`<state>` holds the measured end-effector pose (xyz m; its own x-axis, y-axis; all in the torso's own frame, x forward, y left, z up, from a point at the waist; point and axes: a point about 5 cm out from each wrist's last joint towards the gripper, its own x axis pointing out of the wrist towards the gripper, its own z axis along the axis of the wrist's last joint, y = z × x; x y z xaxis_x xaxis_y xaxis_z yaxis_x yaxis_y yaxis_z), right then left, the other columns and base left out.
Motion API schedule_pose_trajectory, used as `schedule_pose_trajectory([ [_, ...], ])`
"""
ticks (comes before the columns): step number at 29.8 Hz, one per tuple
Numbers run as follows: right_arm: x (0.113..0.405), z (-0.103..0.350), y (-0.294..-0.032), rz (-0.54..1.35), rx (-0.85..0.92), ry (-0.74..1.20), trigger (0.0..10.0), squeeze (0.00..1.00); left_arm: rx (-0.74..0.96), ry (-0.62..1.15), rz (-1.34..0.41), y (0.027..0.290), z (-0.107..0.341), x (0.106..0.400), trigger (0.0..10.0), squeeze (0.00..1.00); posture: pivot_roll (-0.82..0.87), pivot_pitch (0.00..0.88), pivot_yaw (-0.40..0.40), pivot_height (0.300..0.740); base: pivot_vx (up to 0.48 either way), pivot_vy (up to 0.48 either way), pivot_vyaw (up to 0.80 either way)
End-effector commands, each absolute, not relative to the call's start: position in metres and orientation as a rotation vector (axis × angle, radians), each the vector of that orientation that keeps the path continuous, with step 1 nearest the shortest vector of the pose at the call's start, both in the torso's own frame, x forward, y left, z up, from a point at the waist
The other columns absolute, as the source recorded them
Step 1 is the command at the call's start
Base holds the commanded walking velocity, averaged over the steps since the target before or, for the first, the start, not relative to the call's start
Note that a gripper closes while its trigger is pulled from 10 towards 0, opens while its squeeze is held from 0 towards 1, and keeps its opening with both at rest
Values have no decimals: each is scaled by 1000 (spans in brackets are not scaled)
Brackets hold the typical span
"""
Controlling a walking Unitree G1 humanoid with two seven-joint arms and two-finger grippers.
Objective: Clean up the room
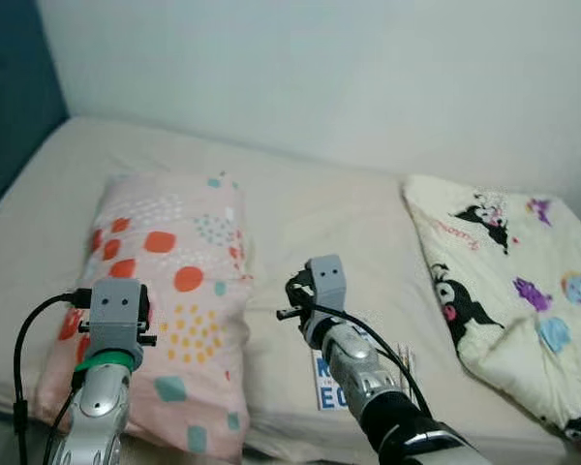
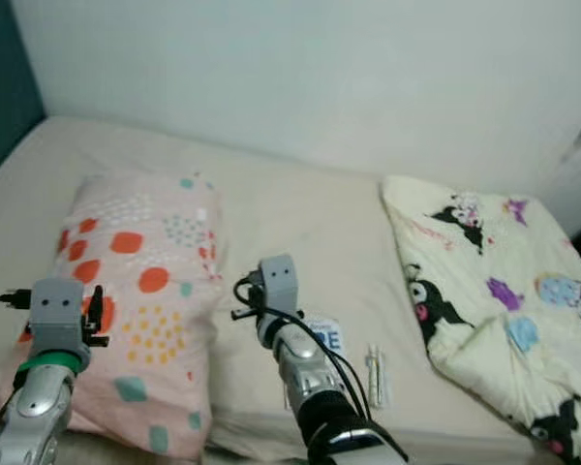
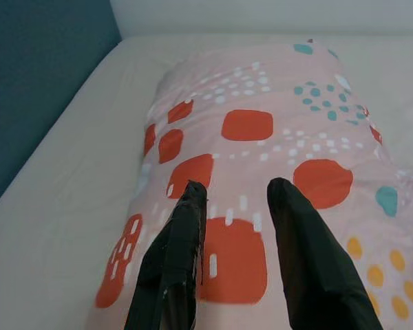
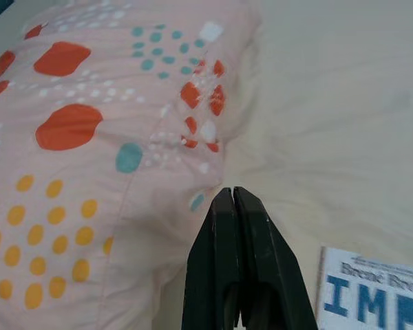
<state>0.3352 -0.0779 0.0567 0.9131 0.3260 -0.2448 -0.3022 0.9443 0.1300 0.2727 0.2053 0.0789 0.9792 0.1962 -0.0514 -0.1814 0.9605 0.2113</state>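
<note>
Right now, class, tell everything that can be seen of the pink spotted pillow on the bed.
The pink pillow is a soft, plump fabric cushion, printed with orange blotches, teal patches, yellow dots and white dashes. It lies flat and lengthwise on the beige bed sheet, on the robot's left side, its near end at the bed's front edge. The left tool hovers open above it; the right tool, shut, sits beside its edge.

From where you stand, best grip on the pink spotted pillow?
Take the pink spotted pillow at its near corner, coming from above with the open left gripper hovering there. It lies flat lengthwise; the soft edge should pinch easily.
</note>
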Motion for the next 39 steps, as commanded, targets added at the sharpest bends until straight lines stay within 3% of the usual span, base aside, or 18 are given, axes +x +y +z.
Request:
schedule_pose_trajectory([
  [1,334,50,-91,268,95,302,10000,0,213,82,155,198,78,275,10000,0,130,13,-113,740,0,0,0],
  [12,330,42,-105,158,101,320,10000,0,227,82,120,199,83,284,10000,0,129,15,-100,740,0,393,0],
  [27,314,20,-130,-33,191,382,10000,0,231,101,35,202,94,304,10000,0,157,16,29,740,0,415,0],
  [33,308,15,-133,-93,209,393,10000,0,310,149,-46,201,100,316,10000,0,154,21,103,740,0,0,0],
  [39,310,18,-141,-117,189,375,10000,0,313,156,-41,197,105,318,10000,0,157,27,98,740,0,0,0],
])
